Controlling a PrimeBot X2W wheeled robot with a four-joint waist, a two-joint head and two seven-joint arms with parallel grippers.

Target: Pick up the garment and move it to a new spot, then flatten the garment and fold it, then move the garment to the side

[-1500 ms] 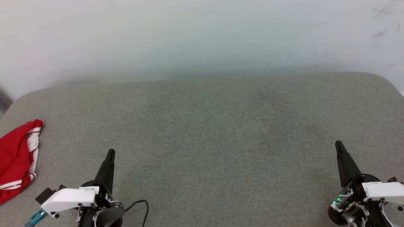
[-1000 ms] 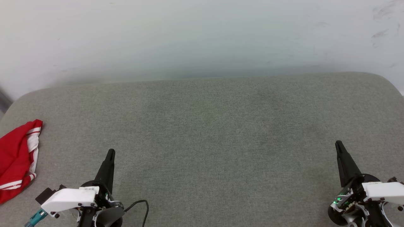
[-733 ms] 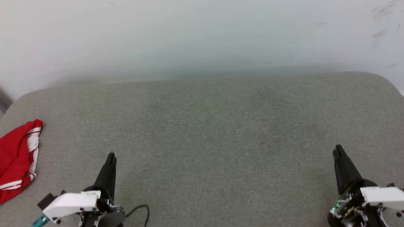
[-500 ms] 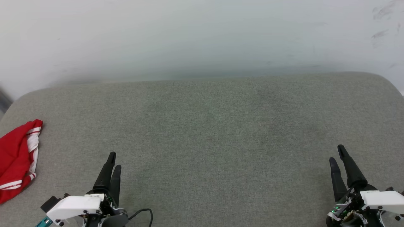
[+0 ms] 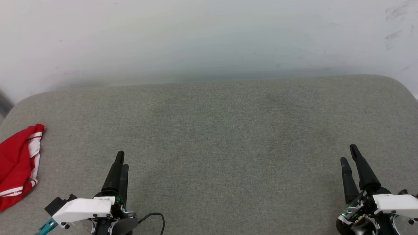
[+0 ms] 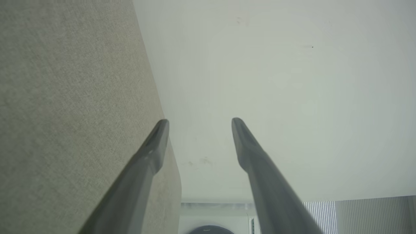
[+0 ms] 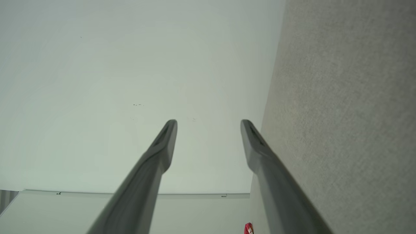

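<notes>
Jaws left and right both apart above the grey cushion point(image 5: 212, 130), garment point(image 5: 14, 163) bunched at its left edge.

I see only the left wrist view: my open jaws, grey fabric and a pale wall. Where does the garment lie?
Observer: In the head view the garment lies bunched at the left edge of the grey surface.
Operator: Does the left gripper touch it?
Observer: No. The left gripper is to the garment's right, with bare surface between them.
Operator: And the other arm?
Observer: The right gripper is at the lower right of the head view, jaws open, holding nothing.
</notes>
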